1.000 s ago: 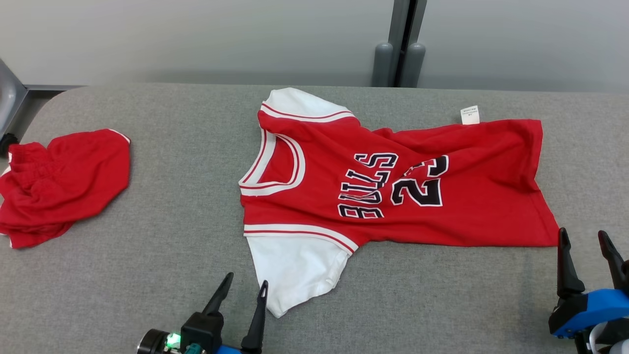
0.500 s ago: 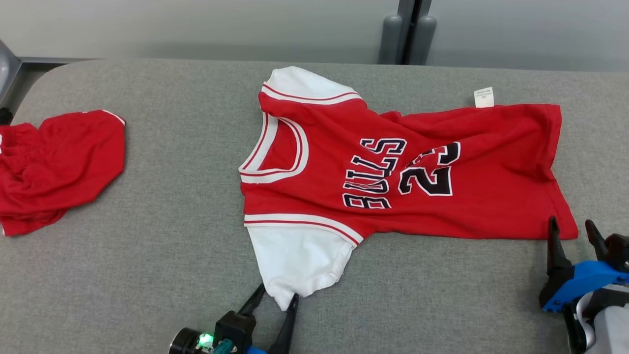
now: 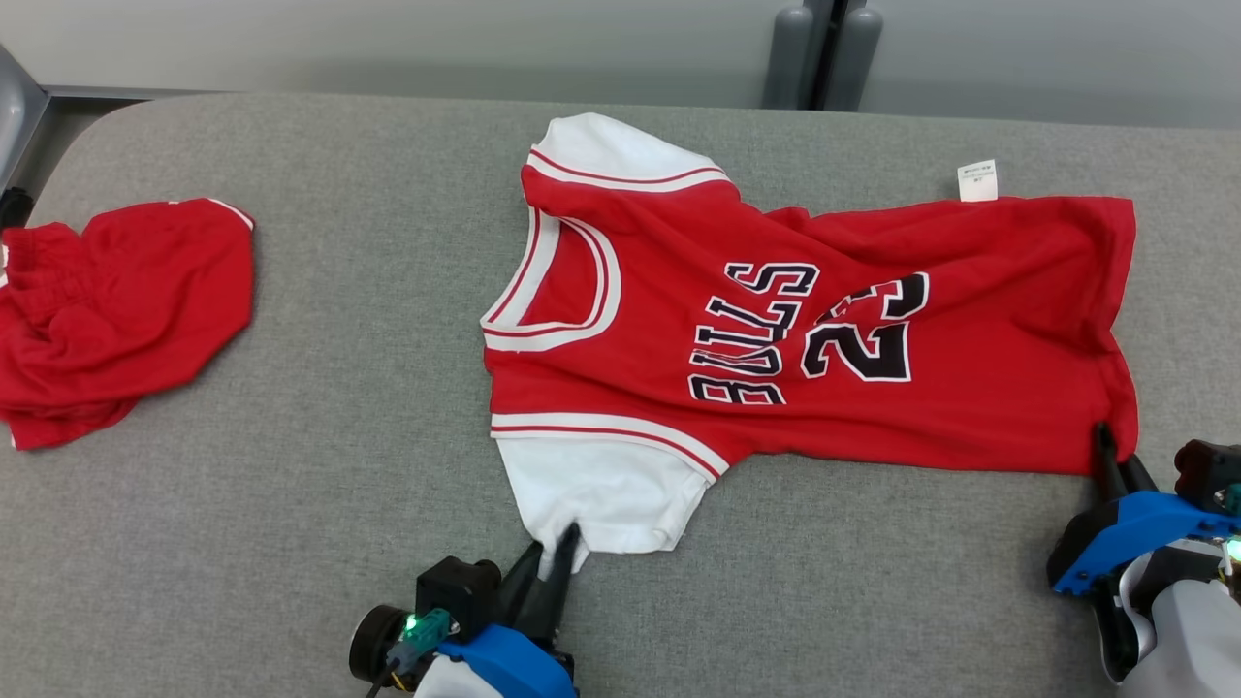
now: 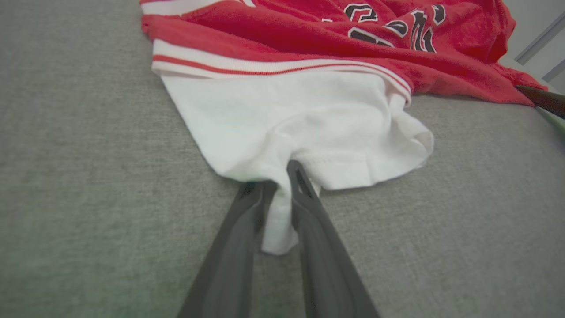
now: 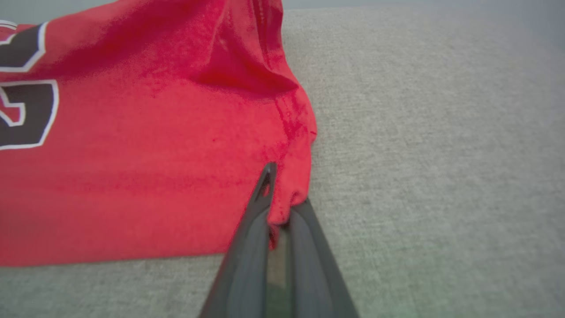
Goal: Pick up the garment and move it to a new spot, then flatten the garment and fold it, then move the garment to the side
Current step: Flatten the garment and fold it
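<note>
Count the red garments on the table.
2. The jersey spreads across the middle and right; a red bundle, likely shorts, lies crumpled at the left edge, partly out of frame.

Likely a lab or test room: a broad table point(image 3: 339, 543) padded in grey cloth, bare pale wall panels point(image 3: 388, 39) behind it, two grey posts point(image 3: 824, 58) at the far edge, a metal frame point(image 3: 12, 116) far left.

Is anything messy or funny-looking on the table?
Yes. The red jersey is rumpled: folds bunch up across its number, and a white tag pokes out past its far edge. The red shorts at the left end of the table lie in a crumpled heap, not flat.
</note>
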Tool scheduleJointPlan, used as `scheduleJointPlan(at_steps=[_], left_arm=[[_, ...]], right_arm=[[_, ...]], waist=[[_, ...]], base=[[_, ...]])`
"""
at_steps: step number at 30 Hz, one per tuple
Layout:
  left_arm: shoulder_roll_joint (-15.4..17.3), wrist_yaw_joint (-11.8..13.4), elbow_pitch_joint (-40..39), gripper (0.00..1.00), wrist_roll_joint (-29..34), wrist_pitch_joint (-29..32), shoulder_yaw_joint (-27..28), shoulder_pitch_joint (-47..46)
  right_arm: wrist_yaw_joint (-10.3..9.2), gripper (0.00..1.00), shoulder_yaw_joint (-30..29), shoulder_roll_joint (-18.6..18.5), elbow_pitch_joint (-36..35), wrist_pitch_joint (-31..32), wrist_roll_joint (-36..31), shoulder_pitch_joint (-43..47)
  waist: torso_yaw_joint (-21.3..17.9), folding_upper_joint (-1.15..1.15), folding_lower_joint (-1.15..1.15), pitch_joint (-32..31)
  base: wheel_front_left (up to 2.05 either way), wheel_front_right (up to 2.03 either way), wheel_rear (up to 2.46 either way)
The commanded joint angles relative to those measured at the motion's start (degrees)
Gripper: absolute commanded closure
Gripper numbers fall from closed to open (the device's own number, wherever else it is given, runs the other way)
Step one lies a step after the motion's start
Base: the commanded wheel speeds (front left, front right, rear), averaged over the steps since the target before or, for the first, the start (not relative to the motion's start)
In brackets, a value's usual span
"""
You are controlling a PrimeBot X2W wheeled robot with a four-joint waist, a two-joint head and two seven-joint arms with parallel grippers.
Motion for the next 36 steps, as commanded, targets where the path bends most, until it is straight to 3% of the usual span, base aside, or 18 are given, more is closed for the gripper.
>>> scheduleJointPlan(at_steps=[1,3,11,19,27,36], left_arm=[[-0.1,0.0,0.2,1.00,-1.5,0.3,-0.1,-0.7],[-0.1,0.0,-0.5,1.00,-2.3,0.2,0.1,-0.8],[0.0,0.0,-10.9,1.00,-5.8,0.1,6.3,1.2],[2.4,0.0,-19.8,1.00,-6.6,0.1,10.6,-2.9],[7.5,0.0,-18.6,1.00,-7.1,2.4,11.7,-23.1],[12.3,0.0,-8.9,1.00,-7.3,3.6,12.7,-55.1]], right_arm=[[0.02,1.00,0.2,0.5,-0.1,0.2,1.0,1.6],[0.03,1.00,0.5,0.7,-1.5,0.1,1.6,2.1],[0.03,1.00,5.7,2.7,-17.7,0.0,6.9,10.6],[0.03,1.00,10.3,1.2,-32.4,0.8,11.8,11.4],[0.03,1.00,12.9,-1.5,-37.4,6.3,12.6,-4.2],[0.03,1.00,13.2,-1.1,-26.8,9.0,13.7,-36.0]], waist=[[0.0,0.00,-0.01,-0.5],[0.0,0.00,-0.01,-0.7],[-1.0,0.00,-0.01,-3.0],[-2.6,0.00,-0.01,-3.7],[-3.7,0.00,-0.01,2.0],[-5.8,0.00,-0.01,12.5]], base=[[0.00,0.00,0.00],[0.00,0.00,0.00],[0.00,0.00,0.00],[0.00,0.00,0.00],[0.00,0.00,0.00],[0.00,0.00,0.00]])
